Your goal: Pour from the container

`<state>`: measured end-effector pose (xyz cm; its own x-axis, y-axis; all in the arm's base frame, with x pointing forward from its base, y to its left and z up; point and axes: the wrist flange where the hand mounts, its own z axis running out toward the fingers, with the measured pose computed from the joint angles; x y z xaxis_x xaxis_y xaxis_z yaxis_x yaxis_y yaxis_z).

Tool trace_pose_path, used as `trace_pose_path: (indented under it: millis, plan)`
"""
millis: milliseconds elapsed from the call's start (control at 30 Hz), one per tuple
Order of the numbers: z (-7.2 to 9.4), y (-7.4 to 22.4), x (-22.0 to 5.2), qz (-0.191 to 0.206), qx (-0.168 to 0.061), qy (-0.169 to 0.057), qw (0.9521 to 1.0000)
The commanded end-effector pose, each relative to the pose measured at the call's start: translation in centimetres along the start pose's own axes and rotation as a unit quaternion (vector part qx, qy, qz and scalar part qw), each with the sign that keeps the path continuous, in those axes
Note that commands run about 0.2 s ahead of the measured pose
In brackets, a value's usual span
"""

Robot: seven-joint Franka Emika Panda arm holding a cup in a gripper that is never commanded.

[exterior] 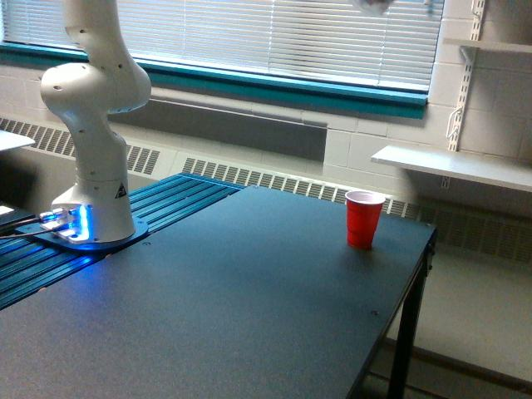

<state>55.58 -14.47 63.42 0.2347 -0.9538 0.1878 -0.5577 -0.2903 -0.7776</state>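
only the container's blurred base, perhaps, shows at the top edge; gripper out of frame.

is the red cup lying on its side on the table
No, the red cup stands upright with its open mouth up, near the far edge of the dark table.

A red plastic cup stands upright on the dark table, near its far edge.

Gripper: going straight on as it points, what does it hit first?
Cannot tell: the gripper is out of frame, only a sliver of the clear cup shows. Roughly below it stands the red cup.
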Motion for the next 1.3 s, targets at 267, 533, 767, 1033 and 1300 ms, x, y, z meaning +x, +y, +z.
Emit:
trace_pose_path:
  millis: [267,533,767,1033,1300]
  plan:
    - [6.3,1.4,-11.3,0.060,0.012,-0.121,0.9908]
    - [8.5,2.5,-17.2,0.125,0.016,-0.177,0.9761]
    - [10.3,3.9,-23.3,0.145,0.003,-0.222,0.9643]
    - [11.9,5.3,-29.7,0.119,-0.022,-0.258,0.9586]
    - [12.8,7.0,-35.3,0.121,-0.037,-0.298,0.9463]
